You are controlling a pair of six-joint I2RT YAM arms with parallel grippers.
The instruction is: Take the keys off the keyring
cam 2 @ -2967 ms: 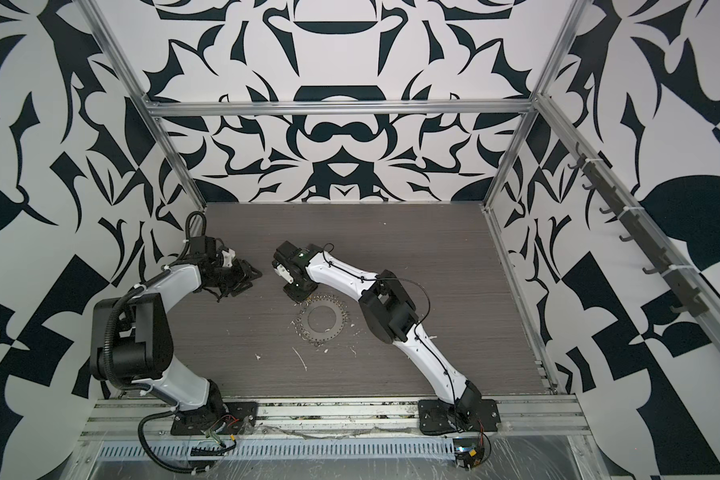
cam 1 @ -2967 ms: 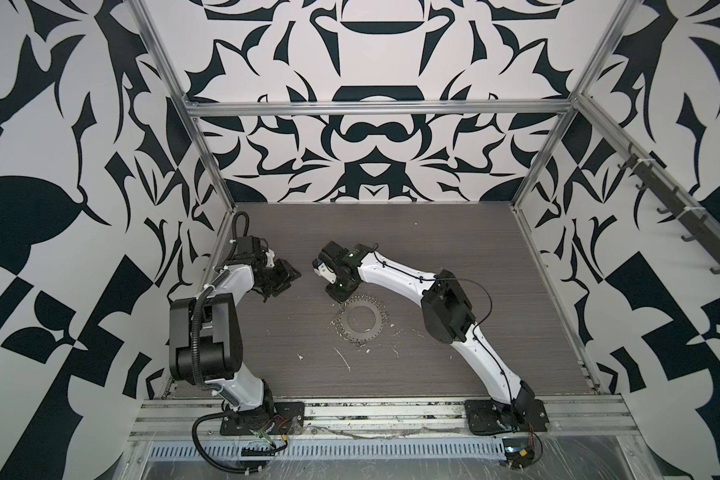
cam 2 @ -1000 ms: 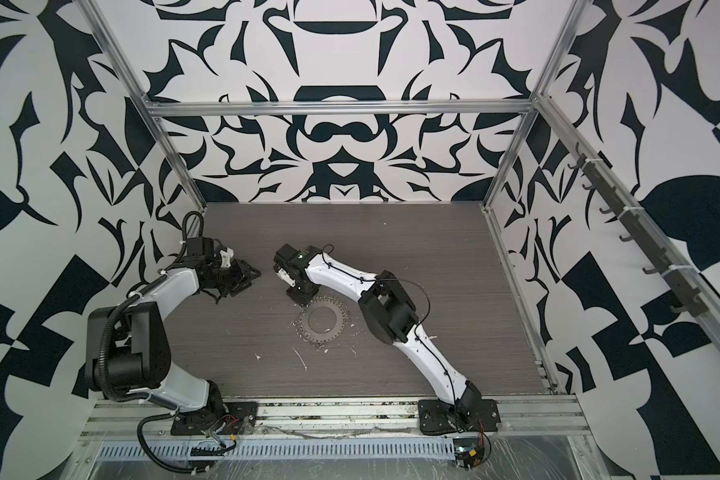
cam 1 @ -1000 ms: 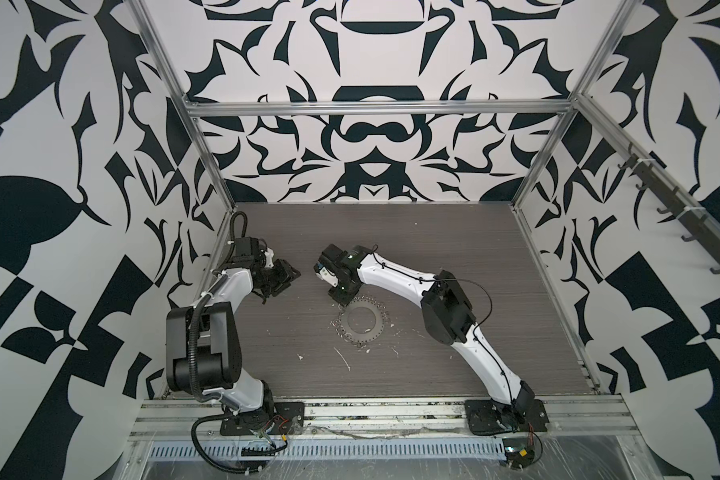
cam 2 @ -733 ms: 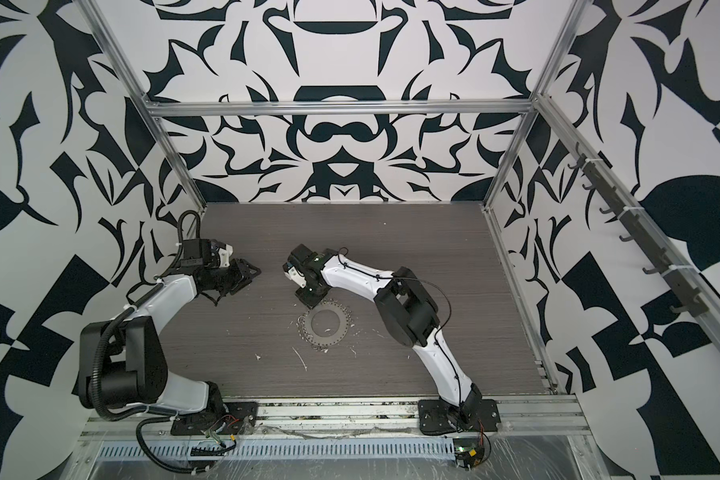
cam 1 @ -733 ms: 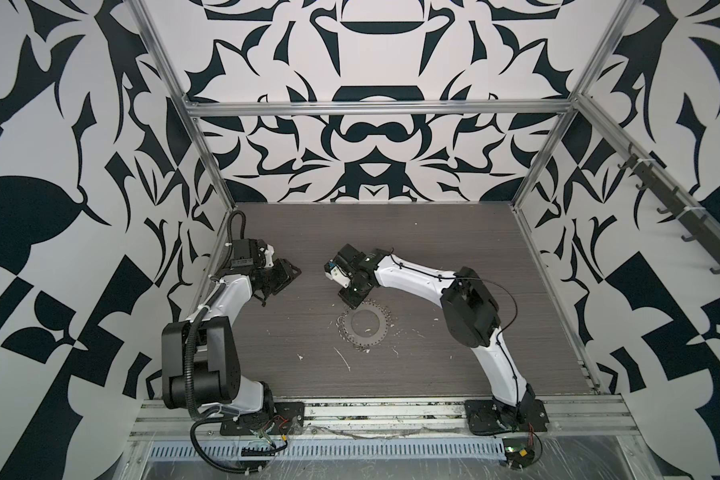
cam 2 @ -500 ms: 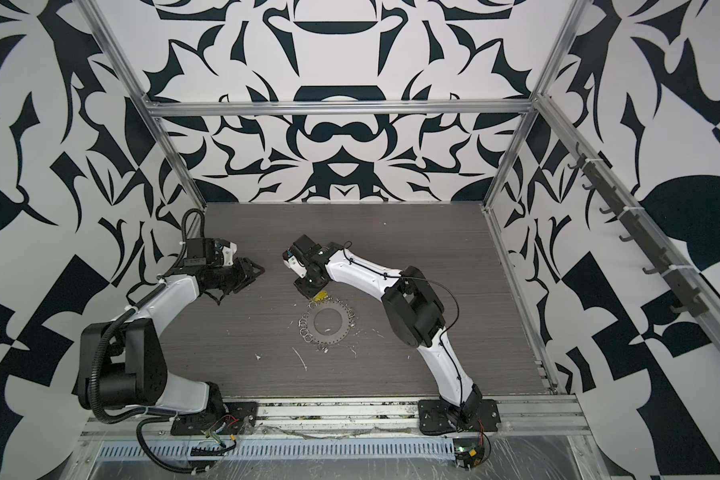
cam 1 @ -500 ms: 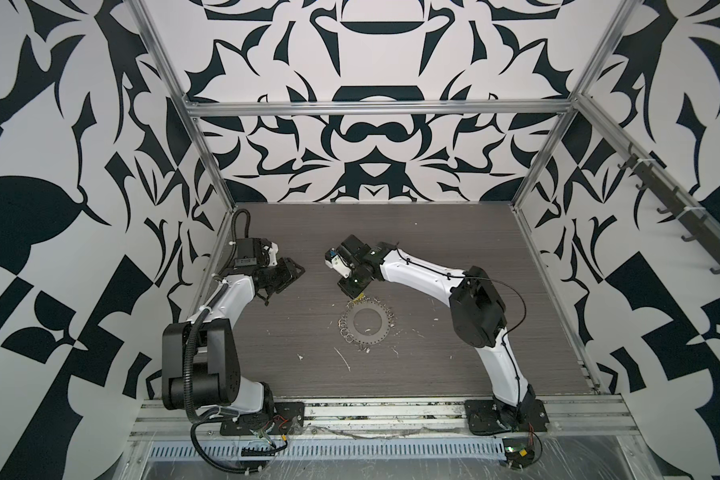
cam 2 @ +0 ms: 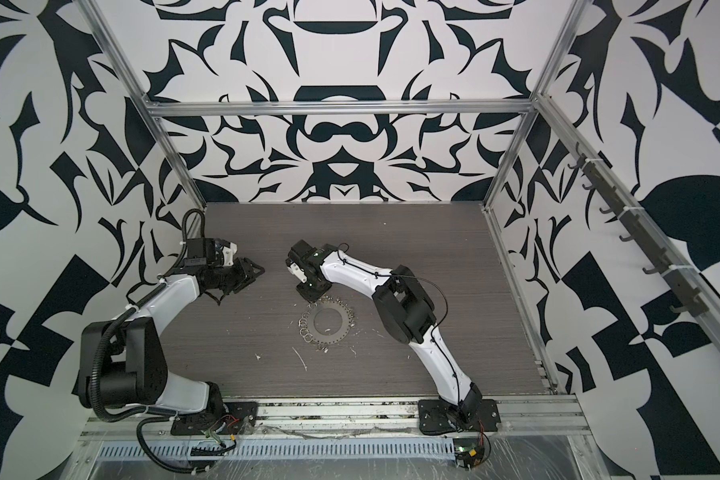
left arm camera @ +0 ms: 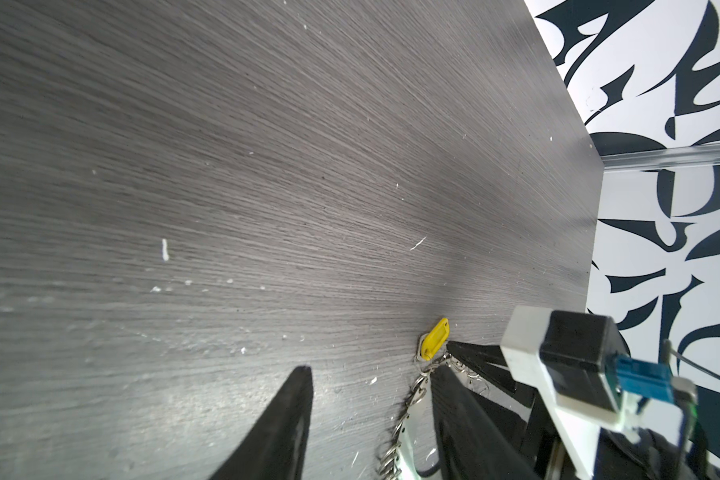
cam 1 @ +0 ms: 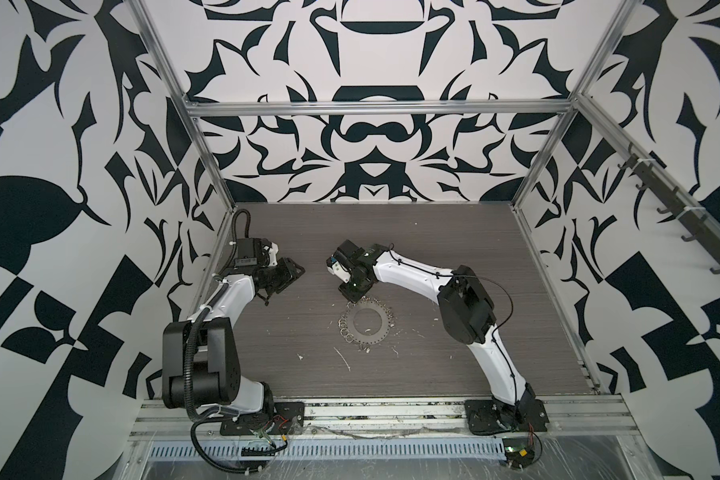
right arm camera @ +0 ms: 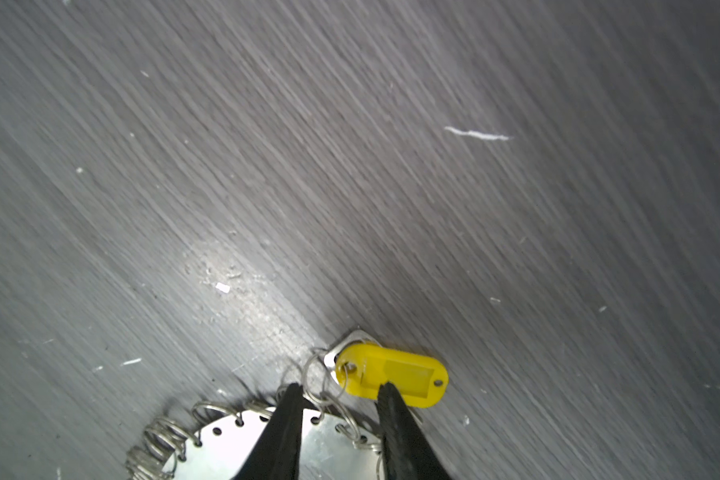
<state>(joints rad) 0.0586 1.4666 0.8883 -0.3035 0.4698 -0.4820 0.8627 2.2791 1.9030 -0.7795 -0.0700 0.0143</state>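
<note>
Right end effector (right arm camera: 341, 401) is released, jaws astride a split ring (right arm camera: 321, 386). The key (right arm camera: 391, 376) lies on the table (right arm camera: 474, 208) just ahead of its tips, with the keyring (right arm camera: 262, 440) beneath. Best to clench squarely on the yellow head while the left end effector (cam 1: 294, 274), released, empty and well aside, stays off the keyring.
</note>
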